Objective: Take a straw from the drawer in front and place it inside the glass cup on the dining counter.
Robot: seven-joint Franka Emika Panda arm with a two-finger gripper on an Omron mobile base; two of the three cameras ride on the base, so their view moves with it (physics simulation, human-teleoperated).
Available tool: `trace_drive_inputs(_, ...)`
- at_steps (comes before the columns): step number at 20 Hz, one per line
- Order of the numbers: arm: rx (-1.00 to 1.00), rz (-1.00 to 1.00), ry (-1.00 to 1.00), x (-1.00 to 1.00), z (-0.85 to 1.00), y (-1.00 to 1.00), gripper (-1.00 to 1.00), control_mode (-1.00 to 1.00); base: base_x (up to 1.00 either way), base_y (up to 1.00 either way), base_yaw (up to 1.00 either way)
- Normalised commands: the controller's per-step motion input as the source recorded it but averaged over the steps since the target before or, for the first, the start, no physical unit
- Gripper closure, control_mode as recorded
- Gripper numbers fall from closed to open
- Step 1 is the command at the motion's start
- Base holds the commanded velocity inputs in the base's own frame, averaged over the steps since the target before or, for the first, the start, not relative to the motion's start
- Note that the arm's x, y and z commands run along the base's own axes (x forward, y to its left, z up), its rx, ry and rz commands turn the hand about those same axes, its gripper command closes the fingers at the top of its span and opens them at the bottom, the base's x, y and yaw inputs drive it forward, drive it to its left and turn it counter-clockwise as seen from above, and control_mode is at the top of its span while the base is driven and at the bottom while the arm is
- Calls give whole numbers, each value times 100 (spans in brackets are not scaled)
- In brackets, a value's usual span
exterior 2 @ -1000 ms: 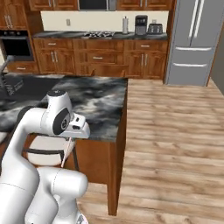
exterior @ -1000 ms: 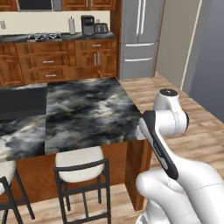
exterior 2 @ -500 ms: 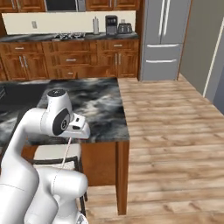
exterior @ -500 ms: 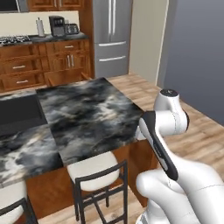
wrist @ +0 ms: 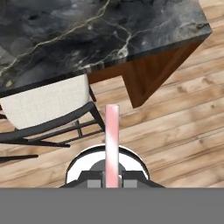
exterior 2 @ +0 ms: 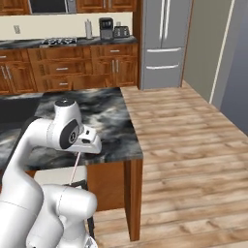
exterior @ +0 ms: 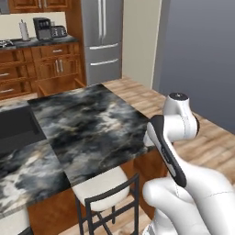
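My gripper (wrist: 112, 177) is shut on the straw (wrist: 111, 140), a thin pale pink stick that runs straight out from between the finger tips. In the right base view the straw (exterior 2: 75, 169) hangs down from the gripper (exterior 2: 82, 150), just in front of the dining counter's near edge. The dining counter (exterior: 87, 124) is a black-and-grey marble slab on a reddish-brown base; its corner (wrist: 192, 26) lies ahead of the hand. The glass cup is out of view, but the open drawer shows in the left base view.
A stool with a white seat (exterior: 98, 183) and dark frame stands under the counter's edge, to the left of the hand (wrist: 43, 105). A dark inset (exterior: 18, 126) sits in the slab at left. Fridge (exterior 2: 162, 43) and wooden cabinets line the back wall. Open wood floor (exterior 2: 193, 145) spreads right.
The whole picture has shifted: the base has moved, so the fridge and counter slide left and the counter corner comes nearer. The arm keeps its pose with the straw held.
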Motion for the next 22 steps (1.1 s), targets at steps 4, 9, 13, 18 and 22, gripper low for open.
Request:
trace_drive_inputs(4,0,0,0,7,4,8,100,-100,32,28,-8)
trace_drive_inputs(9,2,9,0,25,22,19,100,-100,0,0,0)
trace_drive_inputs(13,9,30,-1,37,36,8,100,-100,0,0,0)
trace_drive_inputs(18,9,32,-3,34,42,0,100,-100,0,0,0)
trace_drive_inputs(22,11,29,-1,28,40,16,100,-100,0,0,0)
